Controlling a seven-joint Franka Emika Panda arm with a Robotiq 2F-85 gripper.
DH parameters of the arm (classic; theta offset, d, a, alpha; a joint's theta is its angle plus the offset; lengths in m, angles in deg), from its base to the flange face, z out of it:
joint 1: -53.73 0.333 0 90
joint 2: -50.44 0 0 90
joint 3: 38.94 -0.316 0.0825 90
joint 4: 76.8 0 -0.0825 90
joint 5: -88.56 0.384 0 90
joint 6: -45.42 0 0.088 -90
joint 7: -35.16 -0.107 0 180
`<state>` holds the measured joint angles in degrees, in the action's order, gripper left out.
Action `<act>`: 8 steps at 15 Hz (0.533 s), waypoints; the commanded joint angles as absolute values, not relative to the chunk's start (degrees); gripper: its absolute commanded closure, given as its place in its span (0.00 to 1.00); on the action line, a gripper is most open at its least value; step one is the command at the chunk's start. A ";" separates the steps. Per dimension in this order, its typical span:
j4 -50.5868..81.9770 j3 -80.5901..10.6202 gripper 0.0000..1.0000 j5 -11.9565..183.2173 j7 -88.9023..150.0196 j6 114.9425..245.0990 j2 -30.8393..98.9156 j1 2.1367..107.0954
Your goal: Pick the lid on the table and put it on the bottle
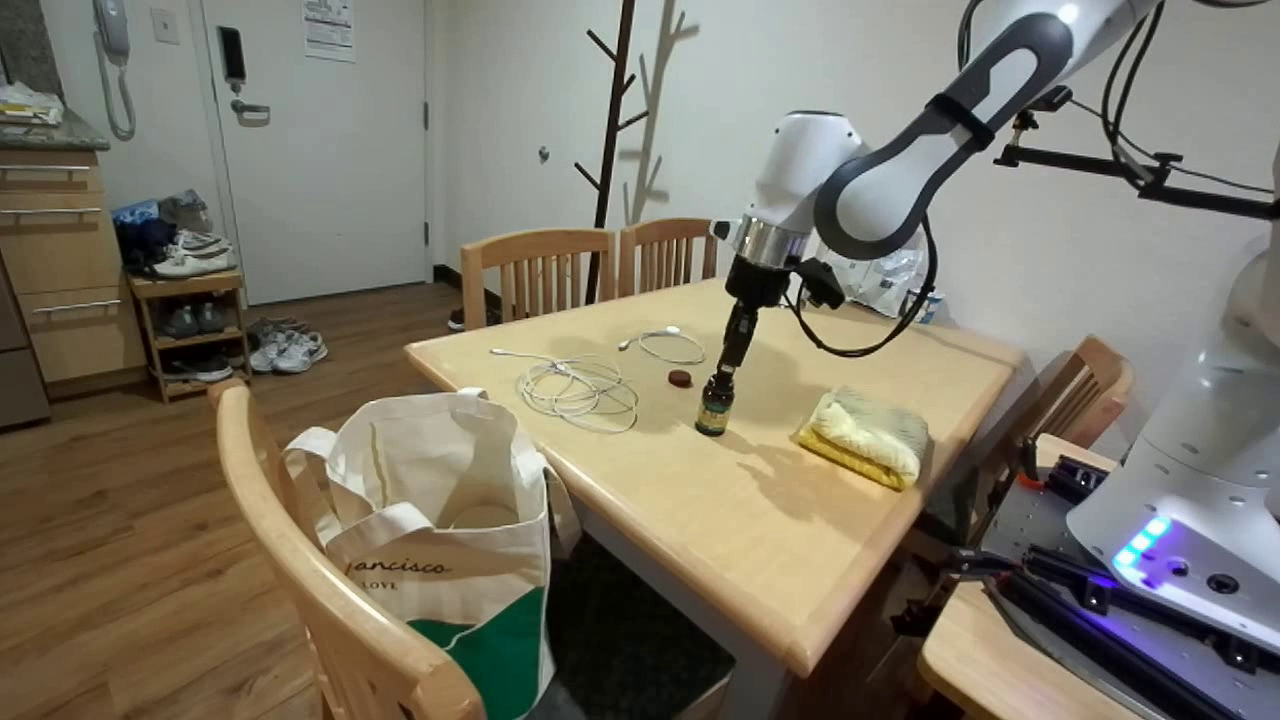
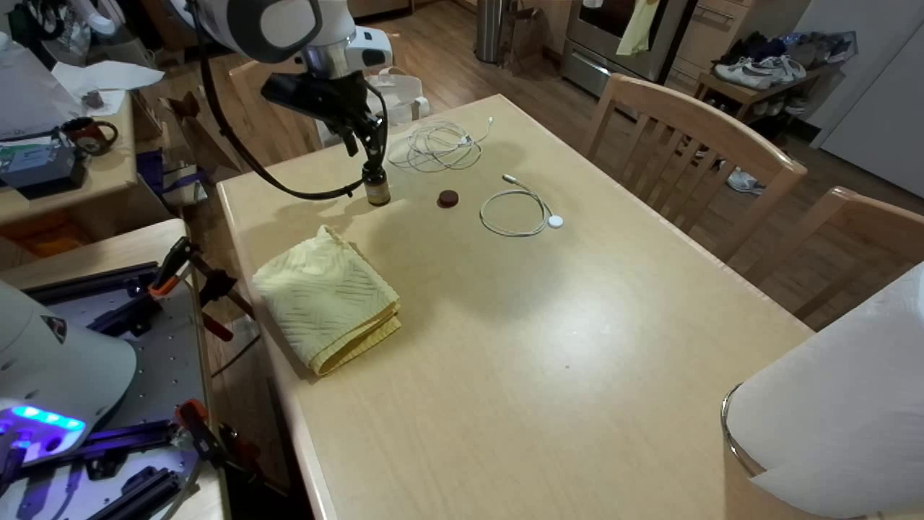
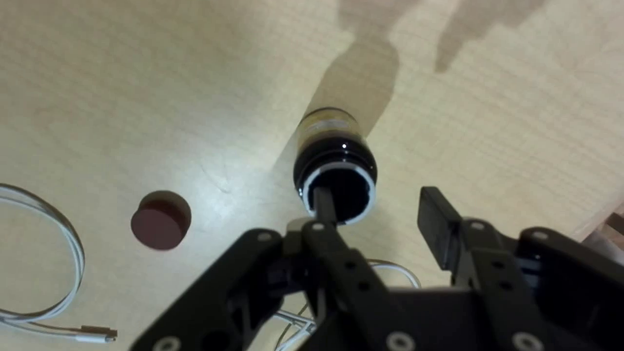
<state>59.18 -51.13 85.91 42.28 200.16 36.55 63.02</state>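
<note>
While the tool (image 3: 379,205) hung spread and empty at the bottle (image 3: 334,151), the lid (image 3: 157,226) lay at the tool's nine o'clock in the wrist view.

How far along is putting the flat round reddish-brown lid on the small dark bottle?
Done: nothing yet; the bottle stands upright, mouth open.
In hand: nothing; the black gripper is open at the bottle's mouth.
Left: grasping and placing the lid, lying on the pale wooden table.
</note>
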 commanded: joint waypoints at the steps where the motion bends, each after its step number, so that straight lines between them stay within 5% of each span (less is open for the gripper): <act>1: 62.35 -51.58 0.75 85.53 45.47 202.64 40.66 62.83; 5: 62.12 -50.49 0.75 82.88 44.43 201.04 42.80 63.65; 6: 61.67 -49.50 0.54 80.99 42.48 199.67 43.55 63.93; 7: 61.40 -48.48 0.77 78.98 40.36 198.97 44.20 64.18; 8: 60.64 -46.97 0.59 76.50 37.04 197.40 44.82 64.33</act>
